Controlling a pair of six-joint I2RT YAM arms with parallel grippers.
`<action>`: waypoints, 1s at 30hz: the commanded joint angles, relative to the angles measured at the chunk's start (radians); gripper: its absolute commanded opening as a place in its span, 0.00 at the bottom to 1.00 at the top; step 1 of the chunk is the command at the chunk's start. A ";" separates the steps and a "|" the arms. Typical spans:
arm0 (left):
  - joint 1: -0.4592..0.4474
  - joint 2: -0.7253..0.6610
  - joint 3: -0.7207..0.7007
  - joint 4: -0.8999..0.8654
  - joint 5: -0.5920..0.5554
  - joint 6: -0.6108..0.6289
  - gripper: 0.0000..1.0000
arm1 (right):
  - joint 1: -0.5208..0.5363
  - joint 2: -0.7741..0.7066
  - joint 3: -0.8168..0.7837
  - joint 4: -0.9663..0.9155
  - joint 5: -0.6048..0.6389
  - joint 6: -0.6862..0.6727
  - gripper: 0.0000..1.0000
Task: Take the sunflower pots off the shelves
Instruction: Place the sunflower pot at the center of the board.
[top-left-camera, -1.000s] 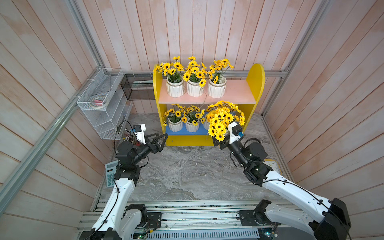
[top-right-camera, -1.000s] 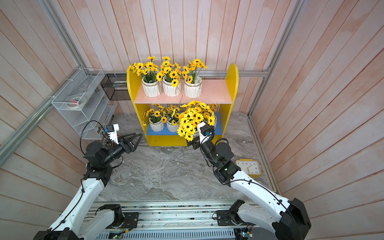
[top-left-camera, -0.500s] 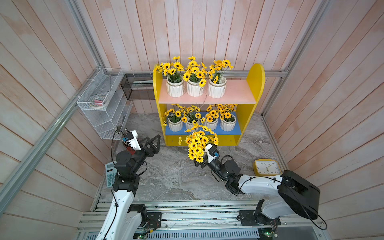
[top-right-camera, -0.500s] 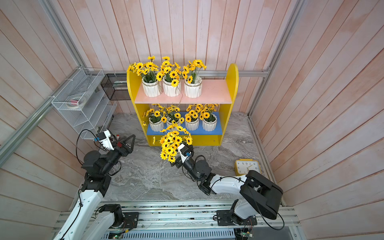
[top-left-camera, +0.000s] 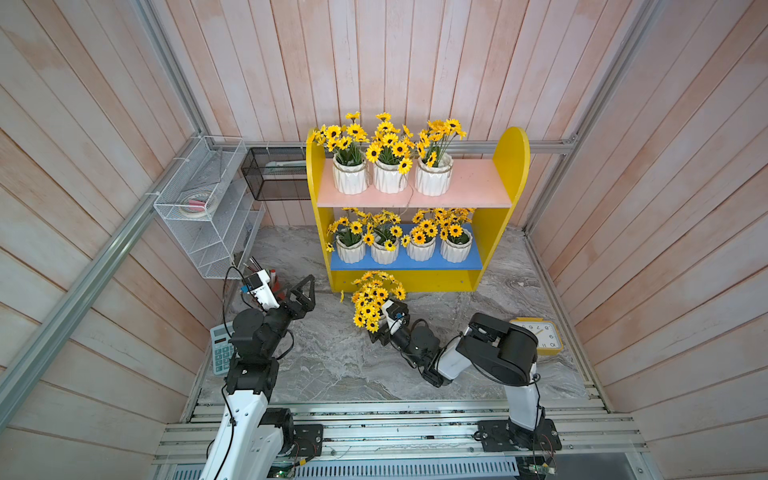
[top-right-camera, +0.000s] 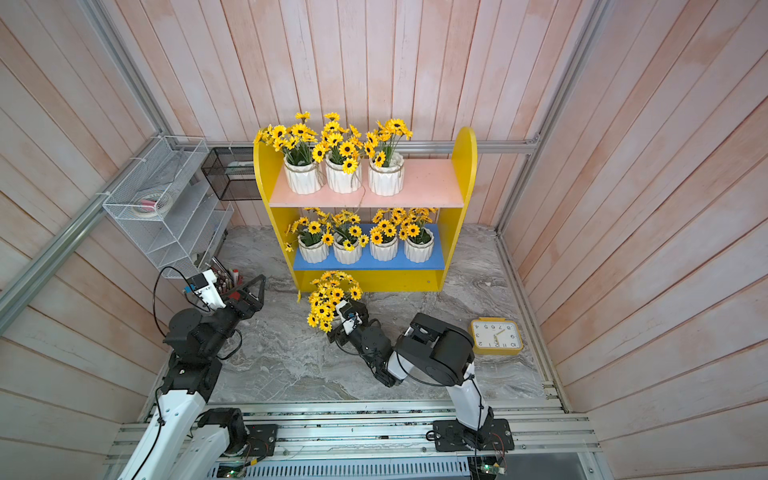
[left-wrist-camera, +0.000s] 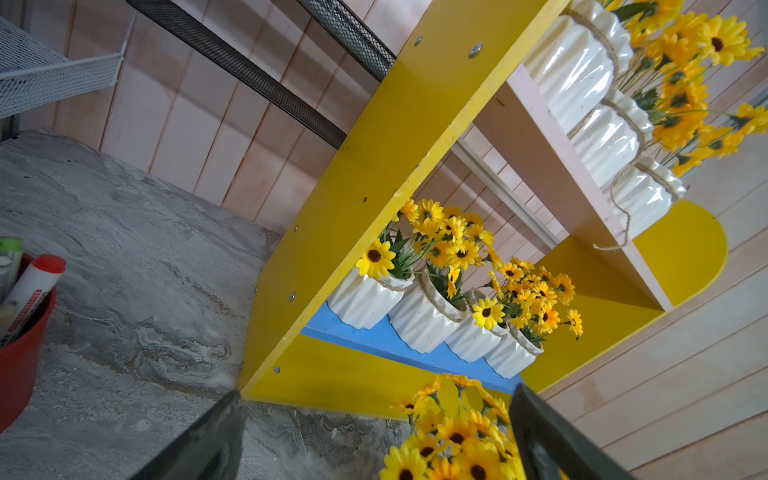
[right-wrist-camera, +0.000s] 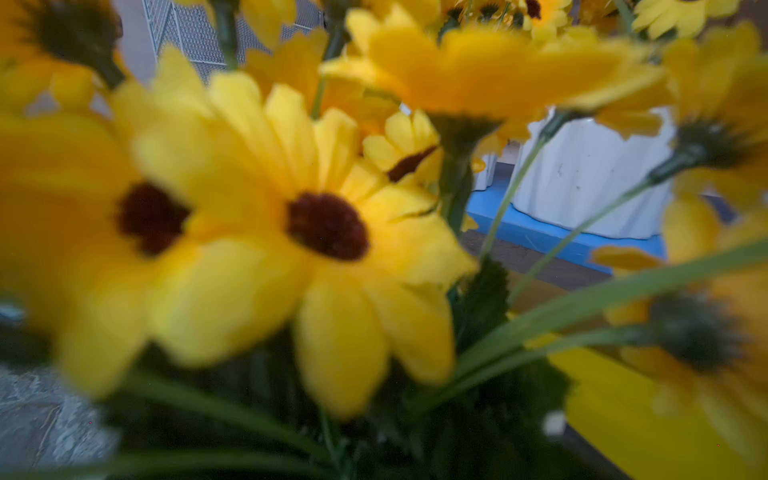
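Observation:
The yellow shelves (top-left-camera: 511, 166) (top-right-camera: 464, 166) hold three sunflower pots (top-left-camera: 390, 176) on the pink upper board and several more (top-left-camera: 384, 251) on the blue lower board. One more sunflower pot is low over the marble table in front of the shelves. Only its flowers (top-left-camera: 374, 299) (top-right-camera: 330, 301) show, and they fill the right wrist view (right-wrist-camera: 324, 224). My right gripper (top-left-camera: 379, 326) is shut on that pot under the blooms. My left gripper (top-left-camera: 305, 291) (left-wrist-camera: 378, 390) hangs open and empty left of the shelves.
A red pen cup (top-left-camera: 277, 286) (left-wrist-camera: 20, 332) stands just behind the left gripper. A white wire rack (top-left-camera: 199, 208) hangs on the left wall and a black mesh basket (top-left-camera: 274, 174) on the back wall. A calculator (top-left-camera: 220, 349) lies front left and a yellow clock (top-left-camera: 540, 336) front right.
My right arm has carried the sunflower pot from the shelves' right front, down and leftward to the table in front of them. The left arm has drawn back a little, still open.

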 joint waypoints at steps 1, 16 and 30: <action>-0.005 -0.013 -0.017 -0.013 -0.007 -0.002 1.00 | -0.005 0.078 0.110 0.288 -0.036 0.032 0.00; -0.005 0.014 -0.038 0.032 0.007 -0.013 1.00 | -0.053 0.345 0.372 0.183 -0.070 0.128 0.00; -0.005 -0.036 -0.097 0.115 -0.013 -0.033 1.00 | -0.029 0.423 0.442 0.030 -0.060 0.041 0.41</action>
